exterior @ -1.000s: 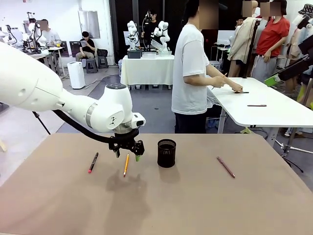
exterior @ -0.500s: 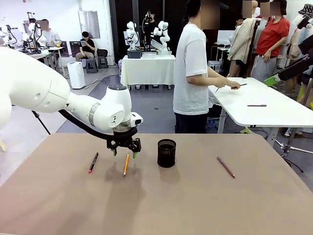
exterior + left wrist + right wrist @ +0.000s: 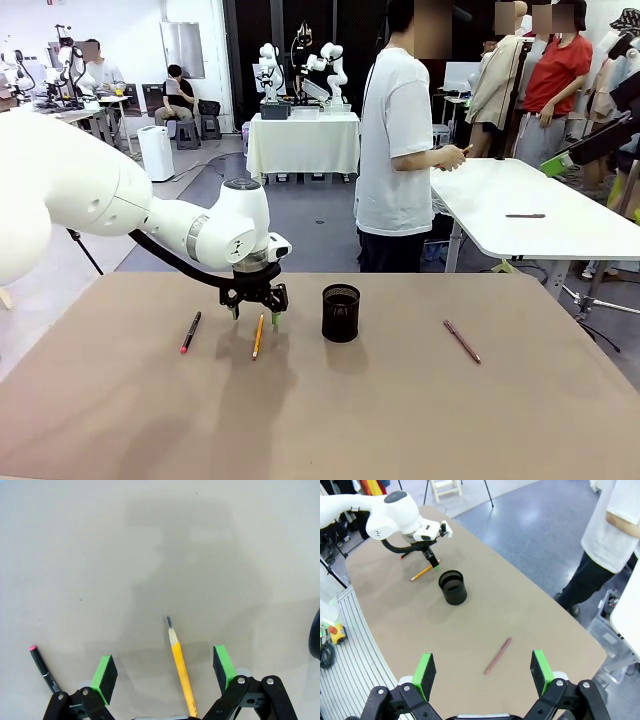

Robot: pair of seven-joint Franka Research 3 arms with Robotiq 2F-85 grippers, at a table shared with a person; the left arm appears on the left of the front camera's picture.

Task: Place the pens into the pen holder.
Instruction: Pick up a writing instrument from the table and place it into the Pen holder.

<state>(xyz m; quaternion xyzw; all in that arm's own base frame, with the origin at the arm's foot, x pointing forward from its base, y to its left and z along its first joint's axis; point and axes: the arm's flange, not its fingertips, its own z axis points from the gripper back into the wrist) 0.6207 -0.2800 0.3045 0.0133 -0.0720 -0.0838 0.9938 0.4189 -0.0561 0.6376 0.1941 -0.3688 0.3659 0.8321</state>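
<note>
The black mesh pen holder (image 3: 340, 313) stands upright mid-table; the right wrist view shows it from high above (image 3: 452, 587). A yellow-orange pencil (image 3: 258, 336) lies left of it. My left gripper (image 3: 255, 315) hovers open just over the pencil's far end, fingers on either side. In the left wrist view the pencil (image 3: 181, 668) lies between the open green pads (image 3: 106, 672). A black pen with a pink-red end (image 3: 190, 332) lies farther left. A dark red pen (image 3: 462, 341) lies to the right of the holder. My right gripper (image 3: 483, 674) is open high over the dark red pen (image 3: 498, 656).
A person in a white T-shirt (image 3: 396, 150) stands beyond the far edge, hands held together, beside a white side table (image 3: 540, 215). The brown tabletop (image 3: 330, 420) is bare toward the front.
My left gripper has drifted slightly left and toward the pencil, staying open. The person drew their hands back from the side table.
</note>
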